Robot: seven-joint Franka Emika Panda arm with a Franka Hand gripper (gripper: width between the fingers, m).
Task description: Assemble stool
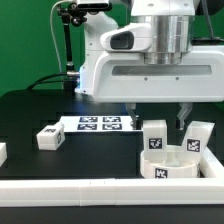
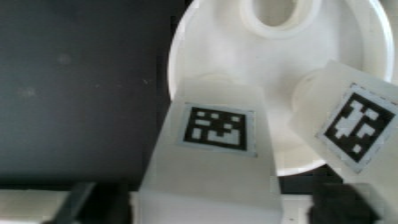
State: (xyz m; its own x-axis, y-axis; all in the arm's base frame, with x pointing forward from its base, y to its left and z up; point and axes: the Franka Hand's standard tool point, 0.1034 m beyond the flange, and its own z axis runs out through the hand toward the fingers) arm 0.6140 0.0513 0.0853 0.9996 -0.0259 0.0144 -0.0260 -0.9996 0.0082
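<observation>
Exterior view: one round white seat (image 1: 172,160) sits on the black table (image 1: 40,105) in the lower right of the frame, with a tag on its side wall. Two legs stand upright at it, the first upright leg (image 1: 153,136) over its left part and the second upright leg (image 1: 197,138) over its right part. Whether they are fitted in cannot be told. One loose leg (image 1: 50,137) lies well apart at the exterior view's left. One cut-off white piece (image 1: 2,152) shows at the left edge, too little of it to name. One marker board (image 1: 100,123) lies at mid-frame, and one white border rail (image 1: 90,190) runs along the bottom.

The arm (image 1: 150,45) fills the upper middle and right. Its gripper (image 1: 159,116) hangs above the seat with the jaws spread wide and nothing clamped between them. The first upright leg's top lies between the fingers, and the right finger ends near the second upright leg. Contact cannot be told.

Wrist view: one seat (image 2: 231,50) appears as a pale disc with an oval opening. The two tagged legs, the first upright leg (image 2: 214,150) and the second upright leg (image 2: 356,115), rise before it. The dark table (image 2: 71,80) is beside them. The fingers are not clearly seen.
</observation>
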